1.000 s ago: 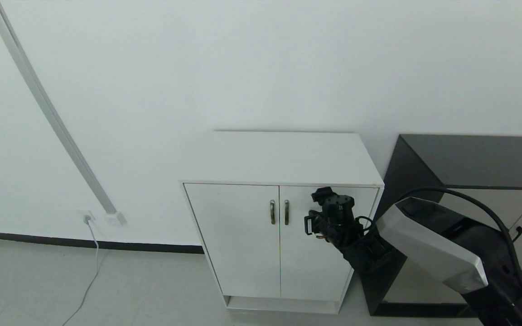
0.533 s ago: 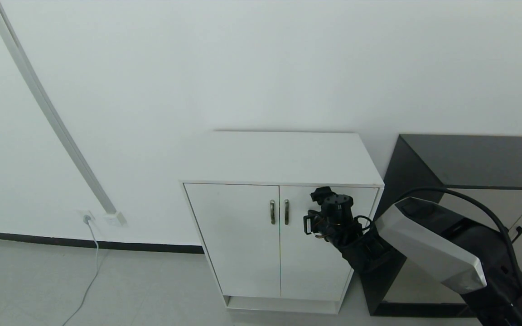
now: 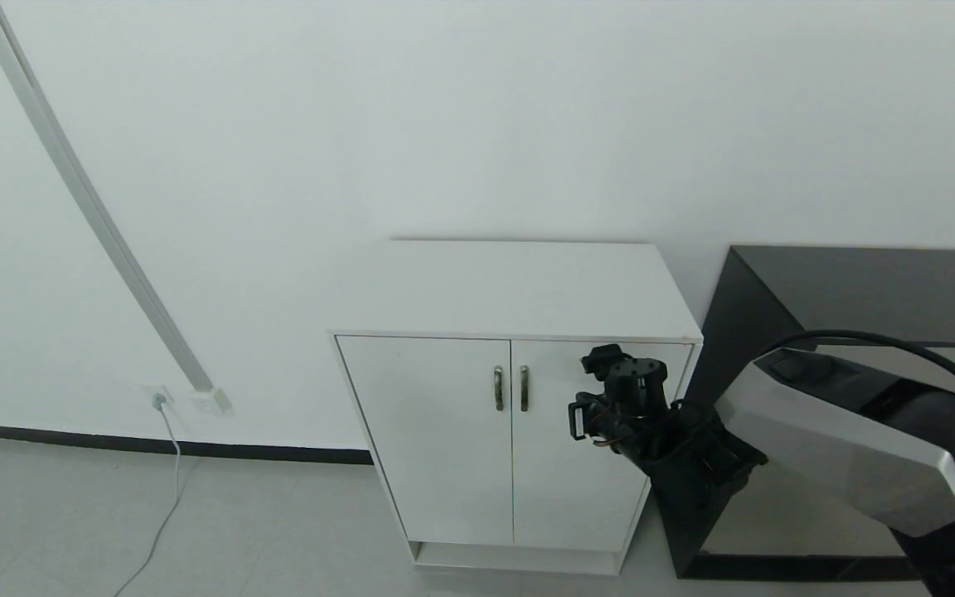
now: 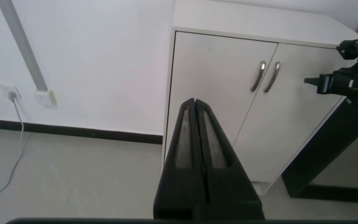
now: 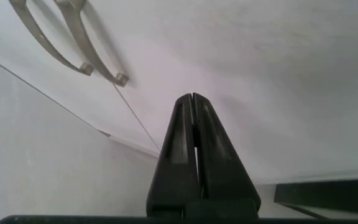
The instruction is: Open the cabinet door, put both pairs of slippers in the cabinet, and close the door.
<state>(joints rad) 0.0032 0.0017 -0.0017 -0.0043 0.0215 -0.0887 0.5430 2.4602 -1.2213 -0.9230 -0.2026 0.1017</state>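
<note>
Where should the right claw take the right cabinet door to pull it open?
Take the right door's handle, the upright bar beside the centre seam, not the flat panel. Come from the front, straddling the bar sideways; it stands off the panel, leaving room behind. The right claw is shut, so it probably needs opening first.

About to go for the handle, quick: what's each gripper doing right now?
Left gripper: closed, holding nothing.
Right gripper: closed, holding nothing, in front of the cabinet door.
</note>
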